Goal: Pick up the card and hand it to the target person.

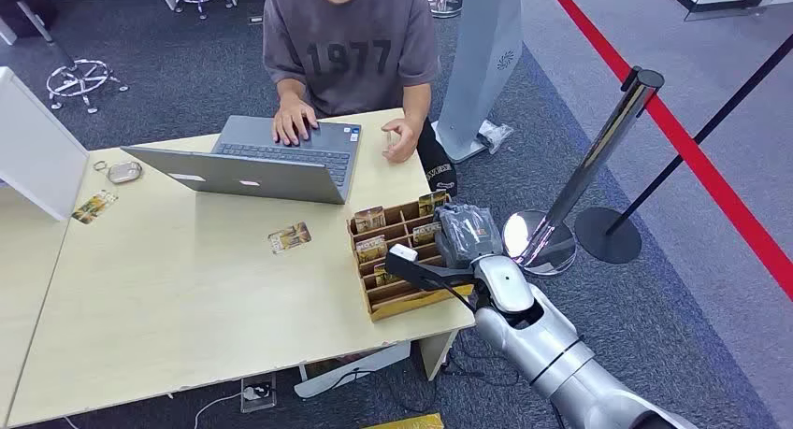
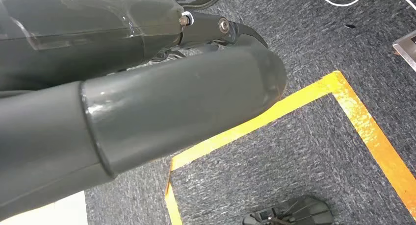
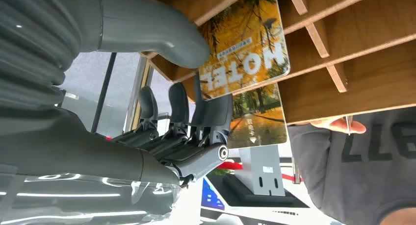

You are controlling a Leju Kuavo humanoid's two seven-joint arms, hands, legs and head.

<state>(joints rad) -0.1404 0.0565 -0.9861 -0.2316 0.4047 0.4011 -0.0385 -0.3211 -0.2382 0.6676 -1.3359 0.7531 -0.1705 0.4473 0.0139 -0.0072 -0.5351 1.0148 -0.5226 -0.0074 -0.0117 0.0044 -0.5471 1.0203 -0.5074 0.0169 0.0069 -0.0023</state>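
The right hand (image 1: 465, 235) pinches a yellow autumn-print card (image 3: 247, 53) in the slotted wooden card box (image 1: 404, 298) at the light wooden desk's (image 1: 187, 298) right edge.

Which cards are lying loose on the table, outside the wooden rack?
The card just in front of the laptop and the one near the keyring, flat on the tabletop; the others stand in the rack.

Laptop (image 1: 257, 158) behind a loose card (image 1: 288, 237); rack (image 1: 404, 256) right, apparently holding cards.
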